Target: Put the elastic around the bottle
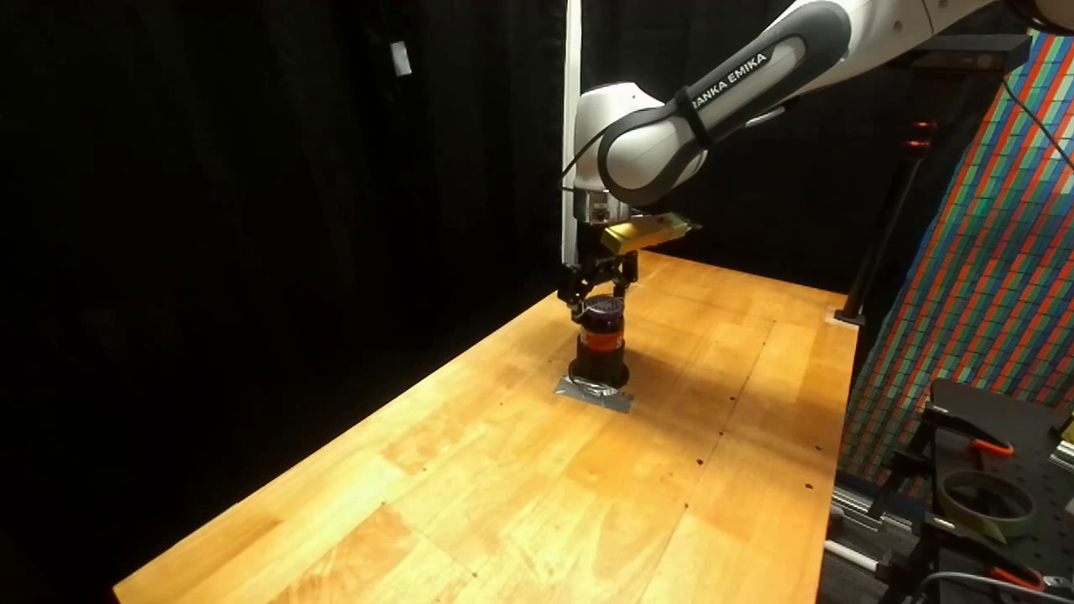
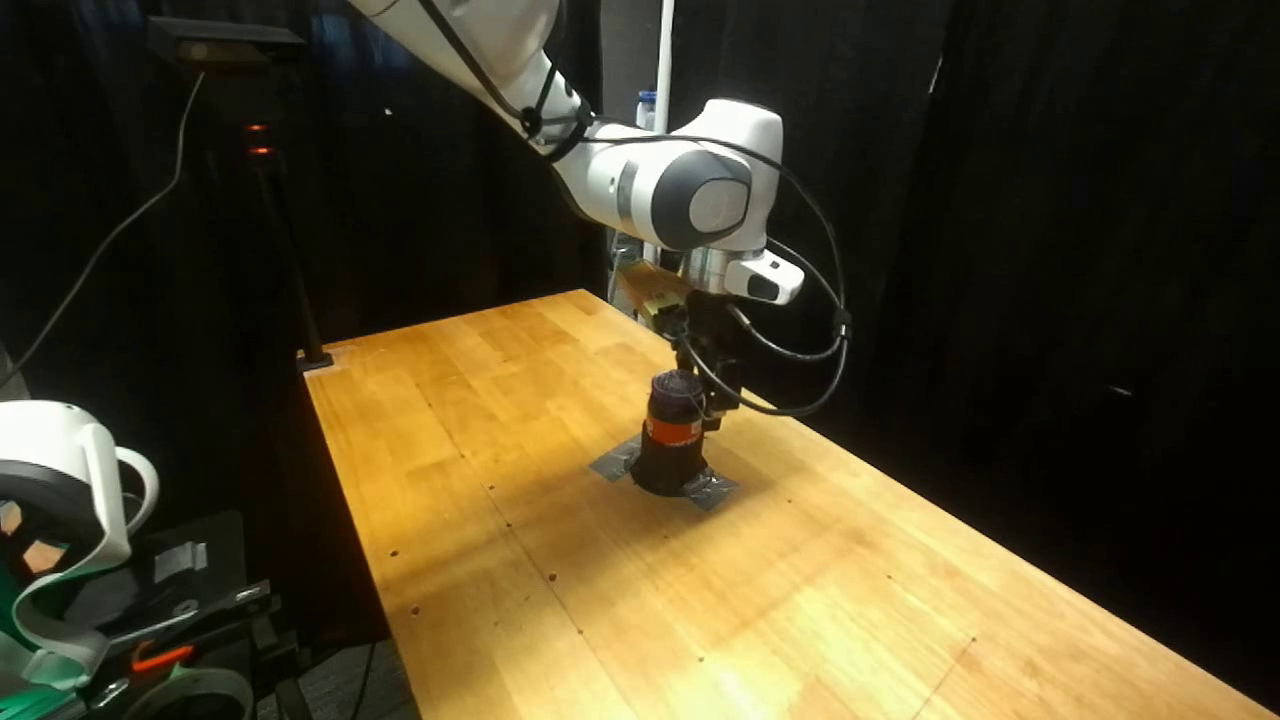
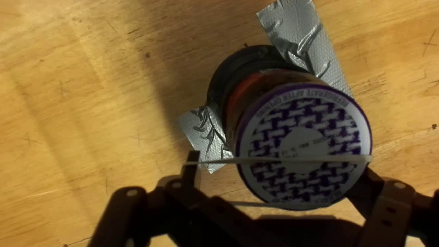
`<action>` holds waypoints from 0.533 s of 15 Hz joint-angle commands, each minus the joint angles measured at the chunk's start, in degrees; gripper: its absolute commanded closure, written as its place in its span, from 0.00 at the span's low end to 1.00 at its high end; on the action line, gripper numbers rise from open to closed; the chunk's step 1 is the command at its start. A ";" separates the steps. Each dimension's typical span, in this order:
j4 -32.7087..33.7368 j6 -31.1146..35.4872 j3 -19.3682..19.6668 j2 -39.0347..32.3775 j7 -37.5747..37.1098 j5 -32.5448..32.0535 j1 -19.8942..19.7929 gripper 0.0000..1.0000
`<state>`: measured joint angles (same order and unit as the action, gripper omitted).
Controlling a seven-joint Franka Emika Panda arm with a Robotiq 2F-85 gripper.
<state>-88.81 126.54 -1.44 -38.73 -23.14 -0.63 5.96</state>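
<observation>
Gripper [image 3: 281,168] nearest the lens in wrist view: fingers [image 3: 190,173] spread wide, elastic [image 3: 329,158] held stretched across the gap, one strand passing over the cap of the bottle [image 3: 298,133]; contact with the cap cannot be told. In an exterior view, bottle stands upright on the wooden table [image 1: 520,486], dark flared base [image 1: 600,367] at its foot, fingers at cap height. In an exterior view, silver tape [image 2: 612,461] lies at two sides of the base, bottle's orange-red band [image 2: 673,432] above.
</observation>
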 commanded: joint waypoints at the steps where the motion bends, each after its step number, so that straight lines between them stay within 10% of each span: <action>1: 1.76 0.96 2.02 -1.68 -1.16 0.98 0.64 0.00; 8: 1.75 1.30 2.35 -2.43 -2.02 2.00 -0.10 0.00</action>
<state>-88.23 128.13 0.04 -39.87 -25.79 -0.56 5.94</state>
